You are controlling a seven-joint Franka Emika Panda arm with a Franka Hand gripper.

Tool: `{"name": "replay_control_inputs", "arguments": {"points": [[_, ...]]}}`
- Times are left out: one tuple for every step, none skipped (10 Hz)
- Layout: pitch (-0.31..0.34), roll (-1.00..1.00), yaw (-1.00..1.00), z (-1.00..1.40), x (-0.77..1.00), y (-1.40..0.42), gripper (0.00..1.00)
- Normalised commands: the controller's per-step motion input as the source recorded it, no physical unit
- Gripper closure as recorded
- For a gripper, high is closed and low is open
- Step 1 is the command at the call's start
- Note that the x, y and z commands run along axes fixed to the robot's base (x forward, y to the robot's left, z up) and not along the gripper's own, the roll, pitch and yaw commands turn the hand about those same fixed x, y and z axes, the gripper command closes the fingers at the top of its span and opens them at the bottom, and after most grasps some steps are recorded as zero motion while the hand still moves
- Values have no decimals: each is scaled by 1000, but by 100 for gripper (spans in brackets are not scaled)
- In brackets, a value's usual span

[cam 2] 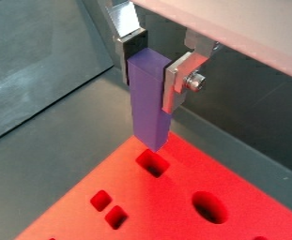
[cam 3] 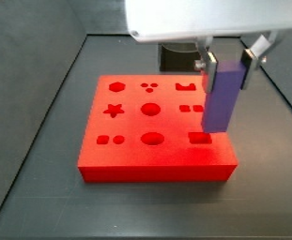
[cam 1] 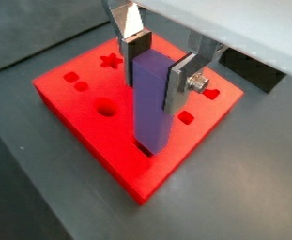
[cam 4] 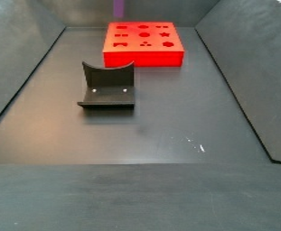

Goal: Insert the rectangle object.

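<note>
Only a side view takes in the wide dark floor, its raised walls, the black curved holder standing well apart from the red block, and no arm. The closer views show the gripper above the block, its silver fingers clamped on the upper end of the purple bar. The bar hangs upright, its lower end just over a rectangular hole at the block's edge; the hole also shows in a side view.
</note>
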Motion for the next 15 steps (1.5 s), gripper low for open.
{"name": "replay_control_inputs", "arguments": {"points": [[34, 147, -114, -260, 0, 11, 100], [93, 70, -231, -200, -63, 23, 100], [163, 94, -263, -203, -120, 26, 100], [354, 107, -357, -63, -37, 0, 100], [301, 71, -286, 0, 97, 0, 100], [161, 56, -71, 0, 237, 0, 100], [140, 131, 0, -49, 137, 0, 100], [79, 160, 140, -117, 69, 0, 100], [13, 127, 311, -157, 0, 0, 100], [0, 134, 320, -103, -43, 0, 100], [27, 111, 237, -89, 0, -3, 100], [36, 87, 217, -117, 37, -54, 100], [4, 69, 71, -120, 49, -83, 100], [0, 63, 20, -163, 37, -123, 100], [0, 61, 29, -166, 3, -131, 100]]}}
